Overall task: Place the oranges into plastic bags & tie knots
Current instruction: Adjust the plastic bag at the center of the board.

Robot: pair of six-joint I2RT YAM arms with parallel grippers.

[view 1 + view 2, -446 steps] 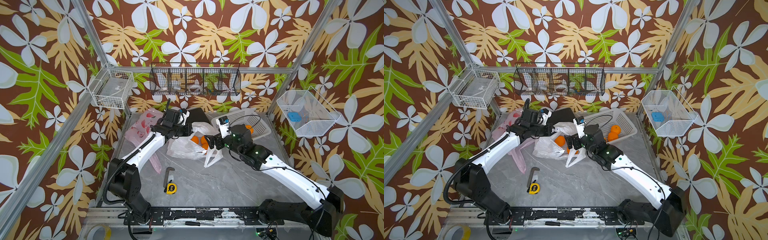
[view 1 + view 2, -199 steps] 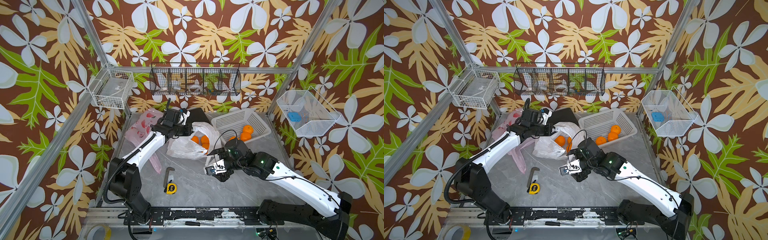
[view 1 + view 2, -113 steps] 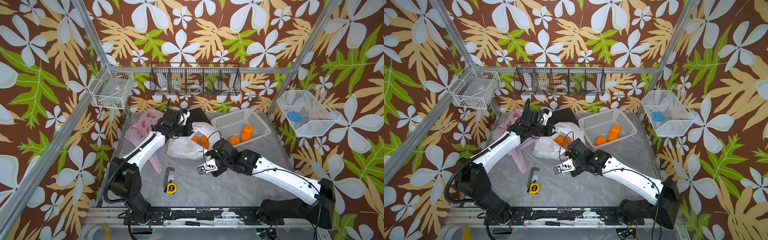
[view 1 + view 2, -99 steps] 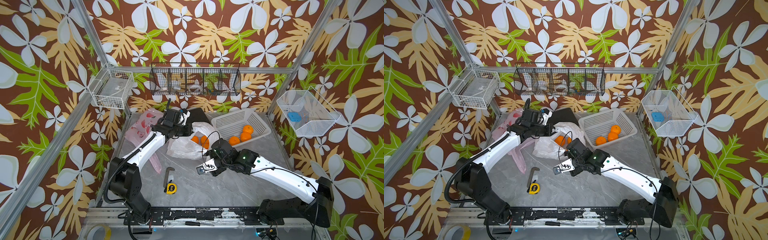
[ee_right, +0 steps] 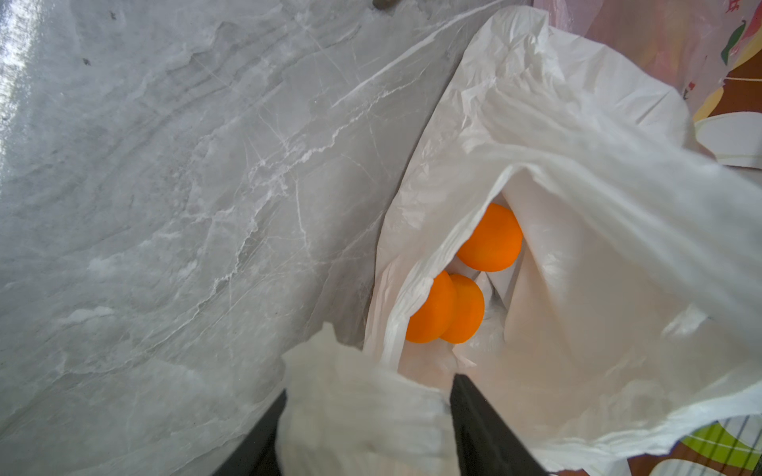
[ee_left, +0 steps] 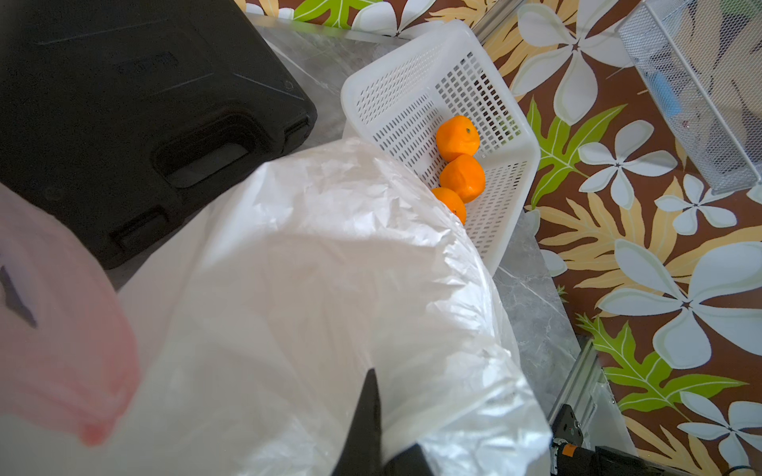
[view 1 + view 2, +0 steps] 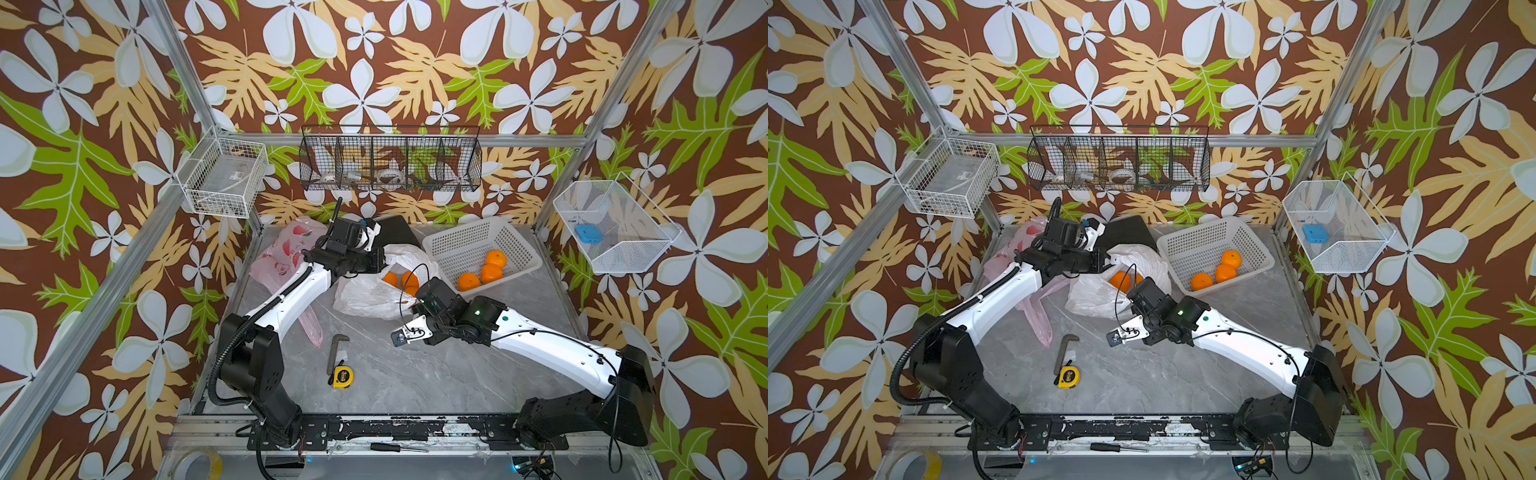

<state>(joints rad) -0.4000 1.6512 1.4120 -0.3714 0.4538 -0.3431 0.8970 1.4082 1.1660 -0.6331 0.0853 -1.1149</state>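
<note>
The white plastic bag (image 7: 365, 296) (image 7: 1096, 297) lies mid-table with its mouth held up. Three oranges (image 5: 490, 239) show inside it, also seen in a top view (image 7: 390, 277). My left gripper (image 7: 384, 259) (image 6: 371, 385) is shut on the bag's far rim. At the near rim, my right gripper (image 5: 369, 387) (image 7: 417, 293) has its fingers partway apart, with the bag's bunched handle filling the gap and touching both. Three more oranges (image 7: 482, 270) (image 6: 459, 138) sit in the white basket (image 7: 457, 237). The pink printed bag (image 7: 286, 253) lies flat under the left arm. No knots show.
A black case (image 7: 395, 232) (image 6: 123, 103) stands behind the bag. A hex key (image 7: 336, 351) and a yellow tape measure (image 7: 343, 376) lie on the marble in front. Wire baskets hang on the walls. A screwdriver (image 7: 395, 447) rests on the front rail.
My right arm came down to the bag's near rim, and its jaws narrowed around the handle. The left arm has not moved.
</note>
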